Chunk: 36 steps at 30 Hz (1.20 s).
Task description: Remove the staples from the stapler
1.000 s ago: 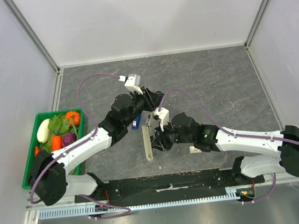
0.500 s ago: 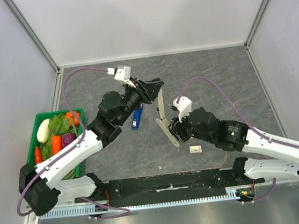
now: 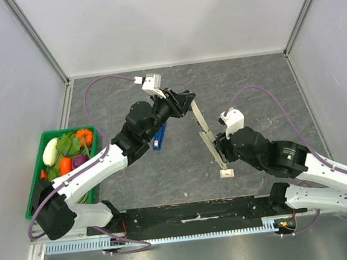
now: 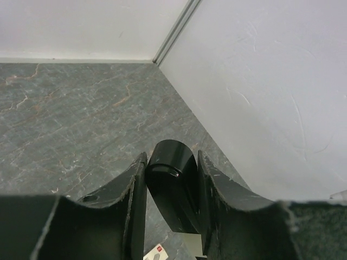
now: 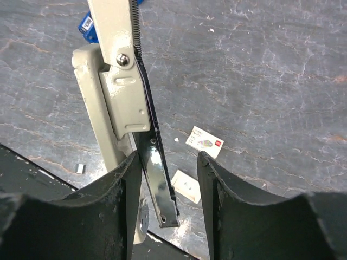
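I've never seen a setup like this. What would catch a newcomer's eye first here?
Probably the long grey stapler, swung open in the middle of the table between the two arms. The left gripper clamps its black end cap, and the right gripper stands open around its near end. After that, the green basket of bright vegetables at the table's left edge, and the blue stapler beside the left arm.

The stapler (image 3: 206, 132) was pale grey-cream, with a glossy black end cap (image 4: 171, 179) and a bright chrome strip (image 5: 157, 179). The table (image 3: 250, 83) was dark grey, marbled with pale and rust-coloured veins. The second stapler (image 3: 159, 138) was blue, the basket (image 3: 54, 132) green, the cables (image 3: 106, 79) purple, and the card (image 5: 204, 142) white with a red mark.
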{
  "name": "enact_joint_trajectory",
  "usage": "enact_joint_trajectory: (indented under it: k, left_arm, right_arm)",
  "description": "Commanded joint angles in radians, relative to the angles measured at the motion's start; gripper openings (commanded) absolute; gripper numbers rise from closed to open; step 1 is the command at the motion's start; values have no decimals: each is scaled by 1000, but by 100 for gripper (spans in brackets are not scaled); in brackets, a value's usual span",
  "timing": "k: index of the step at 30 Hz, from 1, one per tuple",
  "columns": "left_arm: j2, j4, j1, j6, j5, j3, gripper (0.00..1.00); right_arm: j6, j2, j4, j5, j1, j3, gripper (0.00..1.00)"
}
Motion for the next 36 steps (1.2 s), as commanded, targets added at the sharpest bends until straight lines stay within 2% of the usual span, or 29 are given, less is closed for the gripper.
enact_joint_trajectory:
  k: [1, 8, 13, 20, 26, 30, 36]
  left_arm:
    - [9, -68, 18, 197, -24, 11, 2]
    - [7, -44, 17, 264, 109, 8, 2]
    - [-8, -60, 15, 289, 111, 7, 2]
    - [12, -149, 11, 301, -82, 48, 2]
    - [119, -275, -12, 370, -278, 123, 2]
    - [196, -327, -20, 370, -341, 148, 2]
    - [335, -447, -34, 335, -351, 221, 2]
  right_arm:
    - [-9, -95, 18, 69, -14, 123, 52]
    - [-112, -102, 34, -258, -14, 166, 60]
    - [-124, -87, 4, -282, -15, 197, 62]
    - [-100, -36, 17, -256, -15, 179, 62]
    - [-70, -26, 66, -265, -14, 119, 62]
    - [-64, -21, 83, -277, -14, 99, 62]
    - [-60, -21, 90, -272, -14, 68, 62]
